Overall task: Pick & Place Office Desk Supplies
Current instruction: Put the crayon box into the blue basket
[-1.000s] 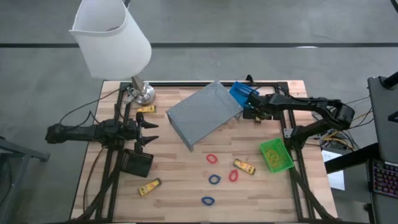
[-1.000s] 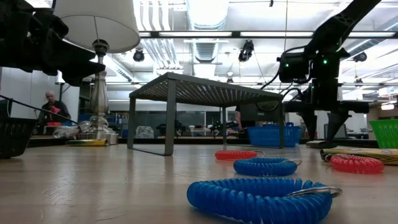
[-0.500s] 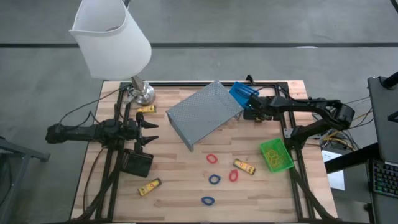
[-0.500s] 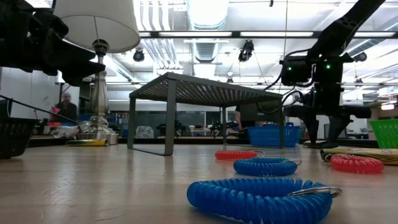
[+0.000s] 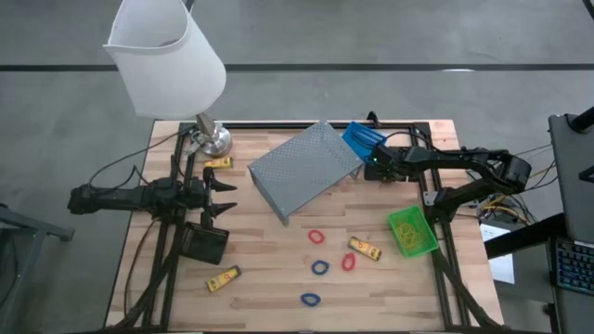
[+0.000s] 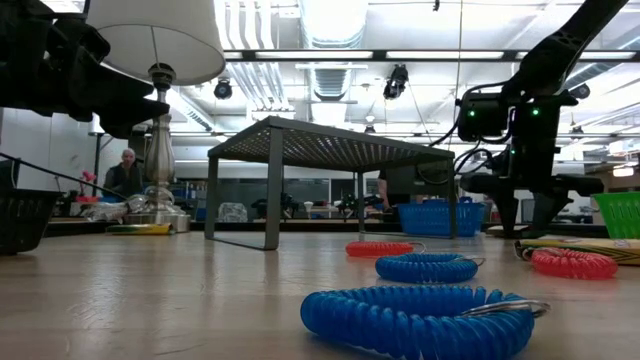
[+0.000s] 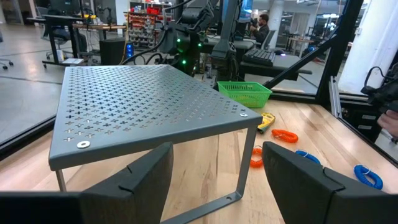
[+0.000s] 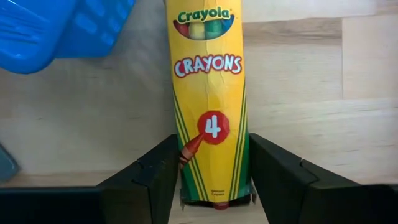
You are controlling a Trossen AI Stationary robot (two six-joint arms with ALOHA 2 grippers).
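A yellow Crayola crayon box (image 8: 212, 106) lies flat on the counter (image 5: 269, 278) beside the blue bin (image 5: 362, 139), between the right pincer's (image 8: 213, 180) fingers, which have narrowed slightly but stay apart.

Table (image 5: 278, 278) pale matt wood; shelf (image 5: 306, 167) perforated grey metal; crayon box (image 8: 210, 93) glossy yellow card.

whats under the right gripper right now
A yellow crayon box lies flat on the wooden table, lengthwise between the right gripper's open fingers, next to the blue bin. Its near end shows between the fingers.
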